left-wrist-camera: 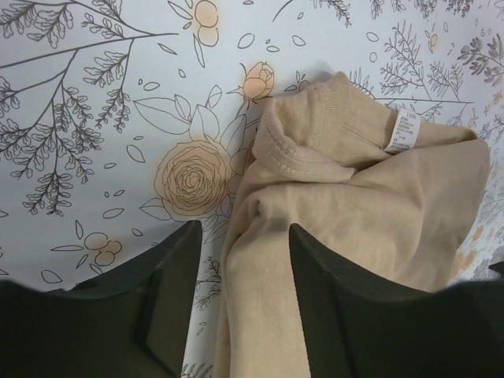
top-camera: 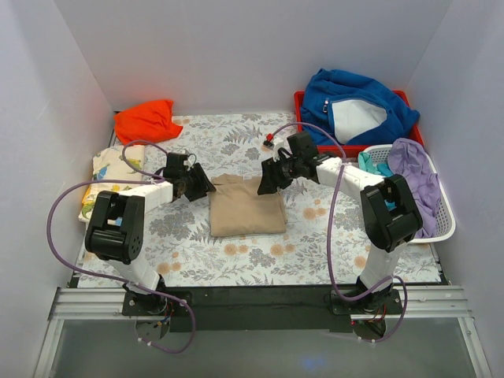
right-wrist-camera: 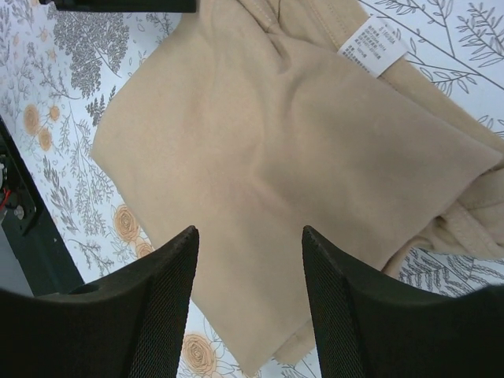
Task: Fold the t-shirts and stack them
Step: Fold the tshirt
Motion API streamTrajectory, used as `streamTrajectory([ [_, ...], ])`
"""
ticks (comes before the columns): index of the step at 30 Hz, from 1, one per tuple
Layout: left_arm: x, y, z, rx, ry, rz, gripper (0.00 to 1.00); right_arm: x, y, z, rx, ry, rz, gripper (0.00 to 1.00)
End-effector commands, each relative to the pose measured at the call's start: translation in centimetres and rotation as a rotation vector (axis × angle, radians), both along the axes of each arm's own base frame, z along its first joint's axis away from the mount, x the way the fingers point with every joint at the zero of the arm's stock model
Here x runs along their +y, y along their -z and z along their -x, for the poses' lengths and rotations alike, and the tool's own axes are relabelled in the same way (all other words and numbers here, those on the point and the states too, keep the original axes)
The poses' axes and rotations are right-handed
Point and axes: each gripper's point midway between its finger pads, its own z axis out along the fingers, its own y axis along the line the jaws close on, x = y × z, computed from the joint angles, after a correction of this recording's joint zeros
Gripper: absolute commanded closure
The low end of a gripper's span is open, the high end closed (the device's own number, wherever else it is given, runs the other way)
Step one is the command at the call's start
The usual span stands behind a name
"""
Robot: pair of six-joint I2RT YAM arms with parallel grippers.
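The tan shirt (top-camera: 246,206) lay folded into a rough rectangle in the middle of the desk (top-camera: 236,264), between the two arms. The orange shirt (top-camera: 144,120) sat bunched at the far left corner, and the dinosaur-print shirt (top-camera: 110,169) lay along the left edge, both well apart from it.

The left fingers (top-camera: 203,187) were spread, low over the shirt's far left corner, with the shirt's left edge lying between them and nothing pinched. The right fingers (top-camera: 266,183) were also spread, hovering above the far right corner and holding nothing.

The cloth looked thin, light and limp. It would probably sag and drag its layers open if lifted by one point. The surface seemed matt, so slipping looked unlikely once several layers were pinched together.

The ribbed collar (left-wrist-camera: 291,153) and the seam by the label (left-wrist-camera: 402,130) looked the thickest and firmest places. A good hold would likely be at the two far corners at once, through all layers, with the fold kept flat.
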Motion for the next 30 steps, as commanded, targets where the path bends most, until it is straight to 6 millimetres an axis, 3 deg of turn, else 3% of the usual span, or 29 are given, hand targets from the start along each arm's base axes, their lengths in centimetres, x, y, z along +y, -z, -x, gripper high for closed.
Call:
streamTrajectory([
  [1, -0.5, -0.7, -1.6, -0.054, 0.009, 0.012, 0.58, 0.7, 0.7, 0.6, 0.003, -0.025, -0.01, 0.39],
  [6, -1.2, -0.9, -1.5, -0.07, 0.032, 0.046, 0.85, 0.5, 1.3, 1.0, 0.013, -0.019, -0.004, 0.39],
  [10, -1.3, -2.6, -1.9, -0.134, 0.029, 0.063, 0.91, 0.4, 1.9, 1.3, 0.025, -0.023, 0.002, 0.39],
  [15, -1.9, -7.4, -2.7, -0.249, 0.047, 0.109, 1.0, 0.2, 2.9, 1.6, 0.045, -0.02, 0.014, 0.4],
  [20, -2.4, -10.2, -3.6, -0.333, 0.071, 0.127, 1.0, 0.0, 4.0, 1.9, 0.062, -0.012, 0.029, 0.41],
  [24, -2.6, -9.0, -4.9, -0.336, 0.074, 0.122, 0.98, 0.0, 4.6, 2.1, 0.081, -0.016, 0.03, 0.41],
  [26, -2.8, -6.9, -5.6, -0.294, 0.076, 0.114, 0.88, 0.1, 4.5, 2.0, 0.079, -0.017, 0.028, 0.41],
  [27, -2.9, -6.9, -6.4, -0.312, 0.077, 0.118, 0.88, 0.1, 4.6, 2.1, 0.082, -0.017, 0.029, 0.41],
  [28, -3.1, -4.9, -6.6, -0.286, 0.088, 0.109, 0.88, 0.1, 4.6, 2.0, 0.079, -0.017, 0.03, 0.41],
  [30, -2.8, -3.9, -7.8, -0.303, 0.073, 0.087, 0.84, 0.2, 4.5, 2.1, 0.079, -0.02, 0.026, 0.41],
])
